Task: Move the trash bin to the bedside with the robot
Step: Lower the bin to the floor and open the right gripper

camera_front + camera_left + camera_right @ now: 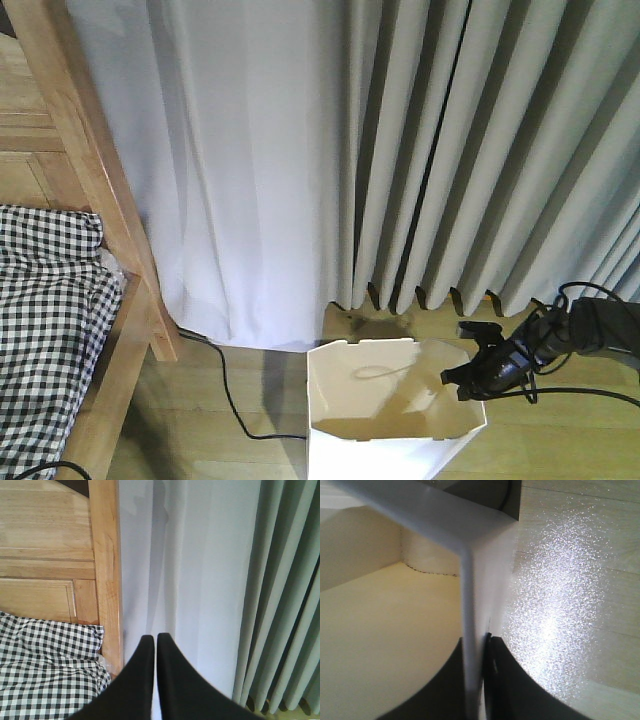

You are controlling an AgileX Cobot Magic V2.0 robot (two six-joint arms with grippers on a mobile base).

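Observation:
The white trash bin (385,440) stands on the wooden floor at the bottom middle of the front view, its cream inside showing. My right gripper (470,375), on the black arm coming from the right, is shut on the bin's right rim. In the right wrist view the thin white wall (470,630) runs between the two dark fingers (502,680). The bedside (100,250), a light honey-coloured wooden frame with black-and-white checked bedding (45,320), is at the left. My left gripper (151,639) is shut on nothing, held in the air facing the bed post (106,570) and the curtain.
Grey and white curtains (400,150) hang across the back down to the floor. A black cable (230,395) trails over the floor between the bed and the bin. Black cables (590,390) loop off the right arm.

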